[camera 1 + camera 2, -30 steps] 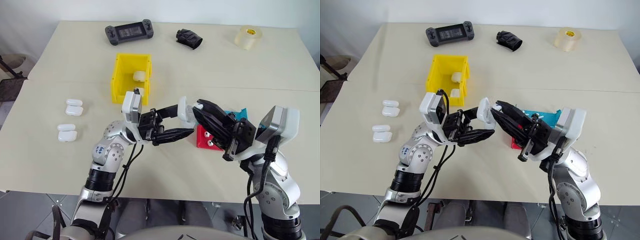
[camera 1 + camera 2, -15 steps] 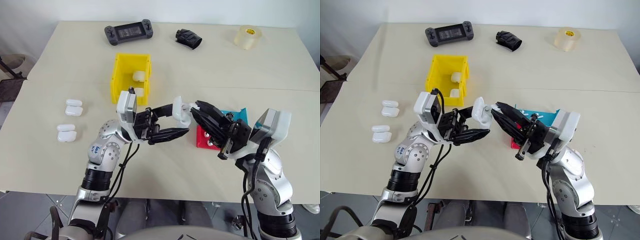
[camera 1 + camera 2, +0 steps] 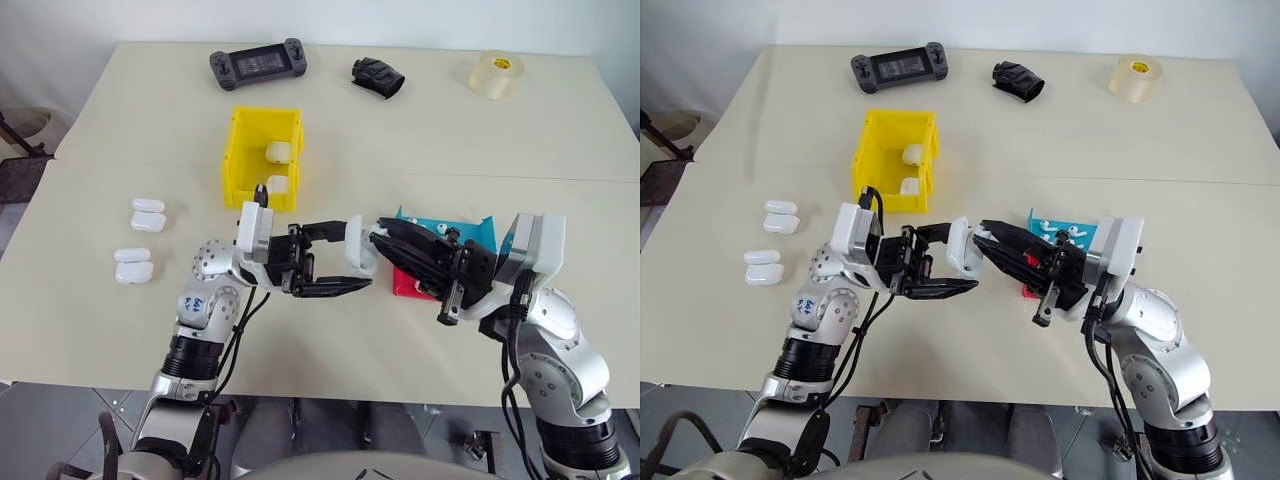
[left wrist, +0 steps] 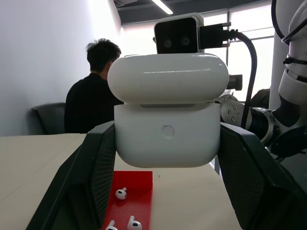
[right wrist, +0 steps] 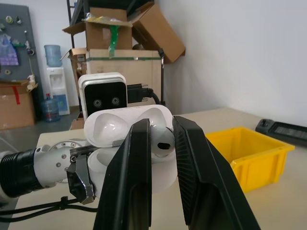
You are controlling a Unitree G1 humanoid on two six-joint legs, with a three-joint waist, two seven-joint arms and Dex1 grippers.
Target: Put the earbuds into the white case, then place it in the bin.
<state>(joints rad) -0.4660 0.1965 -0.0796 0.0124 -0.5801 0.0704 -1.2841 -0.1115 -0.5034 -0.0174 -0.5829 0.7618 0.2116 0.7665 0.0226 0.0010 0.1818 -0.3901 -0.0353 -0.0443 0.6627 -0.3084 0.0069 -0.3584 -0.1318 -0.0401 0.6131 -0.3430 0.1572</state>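
So you had the white case (image 4: 168, 115) pinched in the left gripper (image 3: 345, 268), fingers clamped on its lower half, lid flipped up toward the other arm. That looked like the point of holding it up over the desk (image 3: 90, 330): the open mouth faced the right gripper (image 5: 160, 143), whose fingers were nearly together on one of the earbuds (image 5: 162, 140), right at the case opening. Looked to me like it was going in but not seated yet.

More earbuds sat on the red tray (image 4: 132, 203) just beneath, with the blue tray (image 3: 470, 228) behind it, so dropping low there was risky. The bin (image 3: 262, 155) was behind the left arm with two cases already inside, and the path to it looked open. The spare cases (image 3: 140, 243) on the left were well apart, and the controller (image 3: 257, 67), black pouch (image 3: 378, 76) and tape roll (image 3: 496, 74) sat far back.
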